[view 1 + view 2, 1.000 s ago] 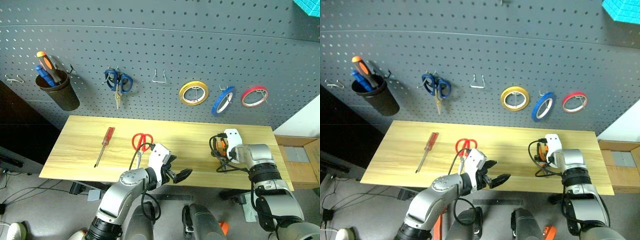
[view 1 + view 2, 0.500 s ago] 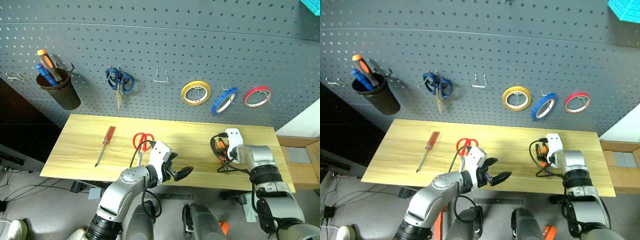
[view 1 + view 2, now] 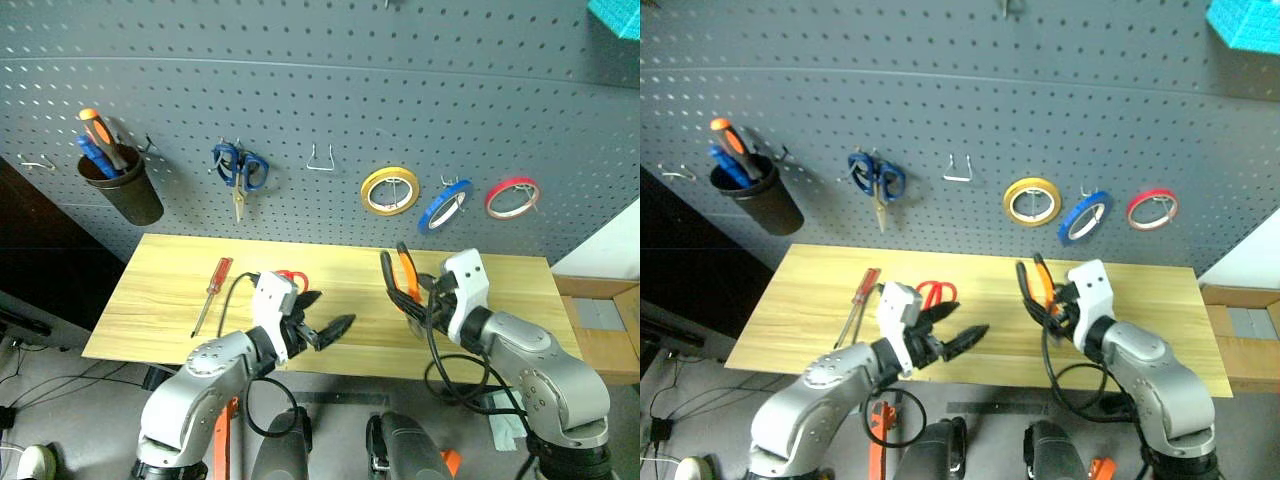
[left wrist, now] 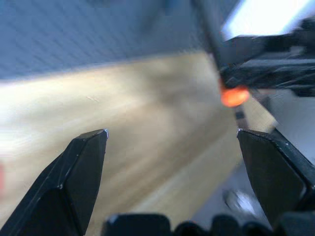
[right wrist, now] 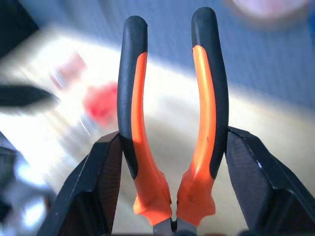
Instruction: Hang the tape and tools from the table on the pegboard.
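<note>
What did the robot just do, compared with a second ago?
The right gripper has lifted the pliers off the table; their handles now point up, clear of the wood. A second ago that gripper was down on them at the table's right part. The open left gripper rose a little. The screwdriver, red scissors and the tape rings on the pegboard stayed put.

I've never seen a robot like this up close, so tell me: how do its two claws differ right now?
The right gripper is shut on the orange-and-black pliers, handles pointing up; the left gripper holds nothing. The left gripper's fingers are spread wide open, while the right gripper's fingers press against the handles. Both hover above the wooden table, each with two black fingers.
</note>
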Controlling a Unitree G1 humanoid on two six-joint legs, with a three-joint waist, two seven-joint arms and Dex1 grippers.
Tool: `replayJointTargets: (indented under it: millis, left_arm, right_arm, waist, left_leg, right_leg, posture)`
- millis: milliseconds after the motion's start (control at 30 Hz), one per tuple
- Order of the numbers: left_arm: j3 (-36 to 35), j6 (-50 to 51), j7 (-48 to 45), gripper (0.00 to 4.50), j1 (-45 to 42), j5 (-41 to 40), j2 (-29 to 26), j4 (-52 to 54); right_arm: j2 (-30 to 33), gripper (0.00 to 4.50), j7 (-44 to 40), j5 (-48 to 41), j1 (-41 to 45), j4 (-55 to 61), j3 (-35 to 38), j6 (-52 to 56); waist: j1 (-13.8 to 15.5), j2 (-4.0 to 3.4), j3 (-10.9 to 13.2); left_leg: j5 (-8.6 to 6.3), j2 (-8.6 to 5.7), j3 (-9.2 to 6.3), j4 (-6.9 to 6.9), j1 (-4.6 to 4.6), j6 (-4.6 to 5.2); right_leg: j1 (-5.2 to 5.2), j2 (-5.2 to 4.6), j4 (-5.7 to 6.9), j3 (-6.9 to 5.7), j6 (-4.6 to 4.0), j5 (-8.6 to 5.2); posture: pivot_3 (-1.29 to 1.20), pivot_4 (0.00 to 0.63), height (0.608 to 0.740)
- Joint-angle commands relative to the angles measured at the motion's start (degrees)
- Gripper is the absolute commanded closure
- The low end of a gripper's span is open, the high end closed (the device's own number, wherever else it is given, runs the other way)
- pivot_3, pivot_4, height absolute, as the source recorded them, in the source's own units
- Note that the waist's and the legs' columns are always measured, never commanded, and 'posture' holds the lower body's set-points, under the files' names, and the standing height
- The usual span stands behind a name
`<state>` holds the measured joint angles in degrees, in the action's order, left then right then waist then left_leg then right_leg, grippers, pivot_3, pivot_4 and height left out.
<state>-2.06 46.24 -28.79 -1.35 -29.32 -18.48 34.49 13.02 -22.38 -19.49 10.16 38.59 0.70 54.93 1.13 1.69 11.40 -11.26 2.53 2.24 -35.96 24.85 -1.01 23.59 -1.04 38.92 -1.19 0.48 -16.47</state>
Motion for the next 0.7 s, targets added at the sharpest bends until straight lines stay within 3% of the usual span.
replayJointTargets:
  millis: [33, 233, 433, 700]
  left_arm:
    - [-5.5, 1.8, 3.8, 0.00, -1.4, -3.0, -0.5, 4.5]
    - [-10.6, -1.2, 8.8, 0.00, -12.9, 0.0, -2.7, -4.0]
    - [-7.6, -8.2, 8.4, 0.00, -23.8, 5.2, -3.2, -17.3]
    - [-4.2, -12.3, 6.9, 0.00, -26.9, 9.2, -3.6, -24.7]
  right_arm:
    - [-2.8, 1.91, 2.6, 2.6, 5.1, -1.7, -3.0, -9.7]
    - [-7.5, 1.91, 3.8, 9.0, 22.1, -22.2, -6.5, -28.9]
    - [-10.8, 1.91, 5.1, 12.2, 42.5, -51.5, -3.9, -49.1]
    - [-12.7, 1.91, 6.1, 12.4, 50.6, -71.0, -1.6, -62.7]
  waist:
    - [0.2, 0.10, -1.2]
    - [0.4, 0.56, -3.6]
    - [0.5, 0.80, -4.3]
    - [1.6, 0.85, -4.3]
  left_leg:
    - [0.00, -0.02, -0.01, -0.03, -0.04, 0.00]
    - [0.23, -0.06, -0.12, -0.11, -0.19, 0.25]
    - [0.32, -0.08, -0.05, -0.10, -0.24, 0.24]
    - [0.29, -0.07, 0.01, 0.08, -0.13, 0.21]
  right_leg:
    - [-0.07, 0.00, -0.03, -0.01, 0.00, 0.00]
    - [-0.30, 0.27, -0.04, -0.10, -0.24, 0.33]
    - [-0.33, 0.37, -0.01, -0.01, -0.51, 0.57]
    - [-0.23, 0.06, -0.04, 0.14, -0.55, 0.59]
  posture:
    - [0.13, 0.028, 0.740]
    - [0.16, 0.000, 0.740]
    - [0.19, 0.011, 0.740]
    - [0.24, 0.062, 0.740]
